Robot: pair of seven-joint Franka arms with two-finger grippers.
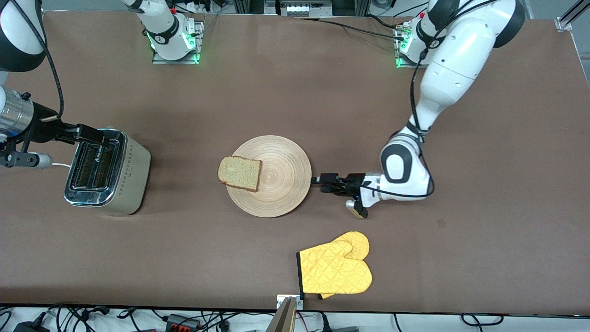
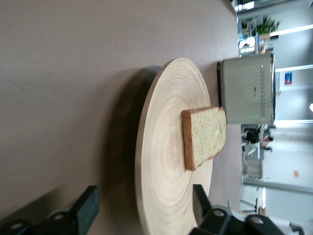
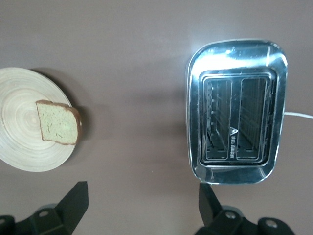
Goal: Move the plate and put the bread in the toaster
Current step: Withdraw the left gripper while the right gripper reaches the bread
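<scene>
Bread on the plate, toaster slots empty, both grippers open and holding nothing.

The plate point(image 1: 270, 176) lies mid-table with the bread point(image 1: 239, 173) resting on its edge toward the right arm's end, overhanging the rim. The left gripper point(image 1: 318, 180) sits low, just beside the plate's rim at the left arm's end, its fingers point(image 2: 87, 205) spread wide with the rim between them, apart from it. The right gripper point(image 1: 99, 136) hangs over the toaster point(image 1: 108, 172), fingers parted. A yellow oven mitt point(image 1: 335, 269) lies nearer the front camera.
</scene>
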